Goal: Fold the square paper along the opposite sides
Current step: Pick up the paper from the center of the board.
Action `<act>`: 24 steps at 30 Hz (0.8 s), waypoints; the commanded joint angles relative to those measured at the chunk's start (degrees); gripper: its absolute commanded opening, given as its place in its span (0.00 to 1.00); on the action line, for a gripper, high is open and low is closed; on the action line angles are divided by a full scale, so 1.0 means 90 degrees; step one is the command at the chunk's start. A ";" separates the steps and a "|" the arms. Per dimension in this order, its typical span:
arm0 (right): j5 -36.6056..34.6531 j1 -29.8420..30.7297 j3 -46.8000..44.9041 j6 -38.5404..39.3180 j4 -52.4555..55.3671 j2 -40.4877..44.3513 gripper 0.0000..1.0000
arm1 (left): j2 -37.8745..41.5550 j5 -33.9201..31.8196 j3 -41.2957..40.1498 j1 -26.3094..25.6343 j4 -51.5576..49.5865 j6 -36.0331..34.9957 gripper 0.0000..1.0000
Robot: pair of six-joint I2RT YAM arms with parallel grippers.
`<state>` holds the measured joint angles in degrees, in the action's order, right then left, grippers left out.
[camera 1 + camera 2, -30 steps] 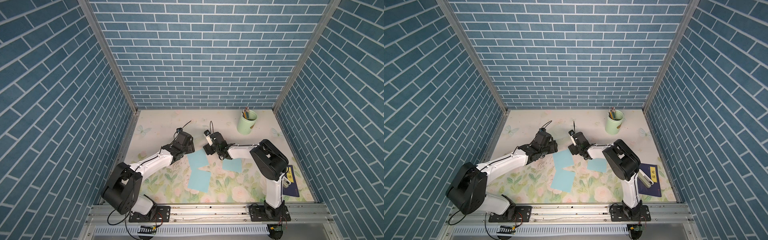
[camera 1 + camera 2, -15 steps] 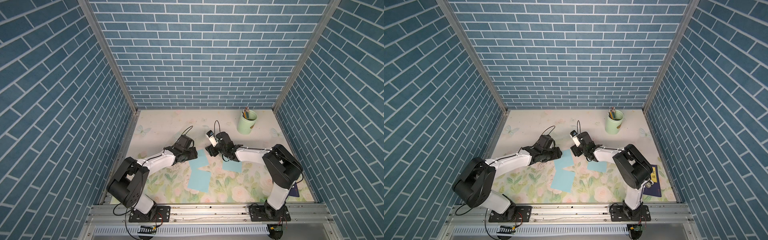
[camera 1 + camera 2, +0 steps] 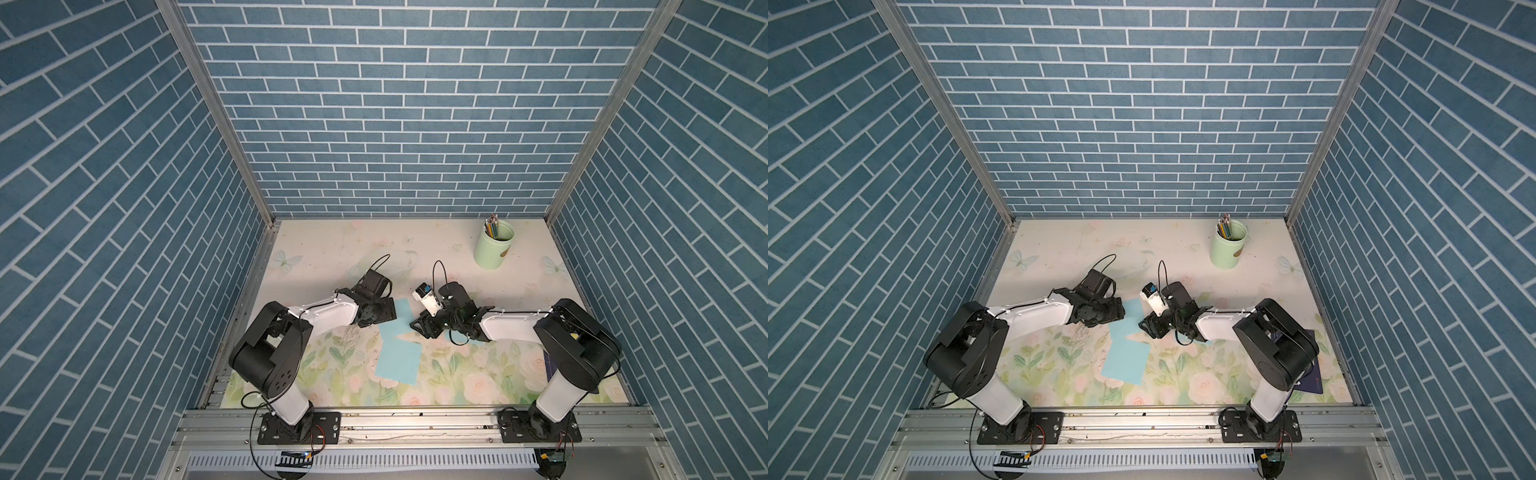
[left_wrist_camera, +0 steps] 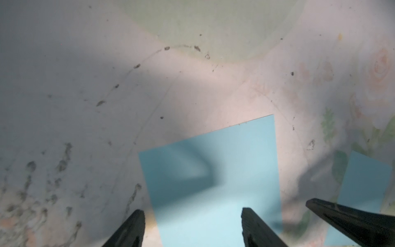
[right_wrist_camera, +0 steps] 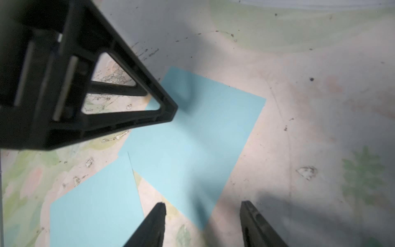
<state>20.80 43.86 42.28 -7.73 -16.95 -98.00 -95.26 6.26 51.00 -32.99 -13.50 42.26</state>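
**Two open grippers over pale blue paper**

No writing can be read anywhere. The pale green cup [image 3: 494,253] far right carries a small emblem too small to make out, and it holds a bunch of pencils [image 3: 492,224]. The dark navy booklet [image 3: 1314,374] is mostly hidden behind the right arm.

The blue paper [image 3: 399,328] is a thin, matte, straight-edged sheet. It lies flat on the floral mat [image 3: 332,249] near the middle of the table, between the two grippers. A second blue sheet [image 3: 399,363] of the same colour meets it on the near side, and in the right wrist view their edges overlap slightly.

The mat is glossy, printed with soft roses and leaves, and scuffed with dark specks. The walls are printed with a blue brick pattern.

The left gripper [image 4: 192,210] has its black tapered fingers spread apart over the paper's left edge and grips nothing. The right gripper [image 5: 203,203] also stands open, its fingers on either side of the paper's right-hand corner.
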 commanded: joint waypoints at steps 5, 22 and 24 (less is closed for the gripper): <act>0.0590 0.0131 0.0069 -0.0307 -0.0596 -0.0452 0.58 | -0.0398 -0.0060 0.0017 -0.0015 0.0104 0.0083 0.76; 0.0879 0.0298 0.0701 -0.0444 -0.0932 -0.1063 0.55 | -0.0520 -0.0259 0.0072 -0.0015 0.0188 0.0168 0.73; 0.0519 0.0251 0.0660 -0.0248 -0.0623 -0.0694 0.54 | -0.0434 -0.0405 0.0094 -0.0013 0.0065 0.0134 0.73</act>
<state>27.83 46.30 47.31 -10.68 -25.41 -107.55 -97.27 4.67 52.16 -32.99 -10.41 43.33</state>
